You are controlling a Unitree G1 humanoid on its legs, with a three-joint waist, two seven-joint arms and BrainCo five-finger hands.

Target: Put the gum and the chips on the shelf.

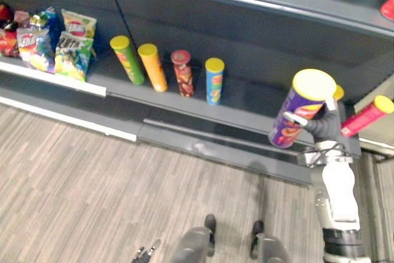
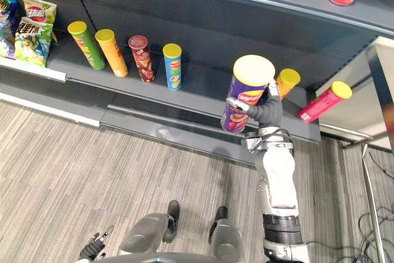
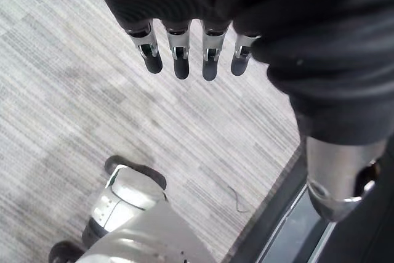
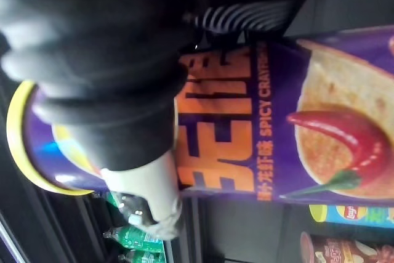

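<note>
Right robot hand (image 2: 268, 112) is clamped on the purple chips can (image 2: 249, 87), just in front of the shelf (image 2: 203, 93). You should keep the can upright and set it on a bare part of the shelf.

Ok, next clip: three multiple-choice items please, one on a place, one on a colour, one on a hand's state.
1. Where is the purple chips can? A standing on the shelf; B in the right hand, held up before the shelf; C in the left hand.
2. Its lid is: A yellow; B black; C blue.
3. The left hand is: A shut on a can; B open, holding nothing; C shut, empty.
Key: B, the right hand's fingers curl round it; A, the lid on top is yellow; B, its fingers hang straight.
</note>
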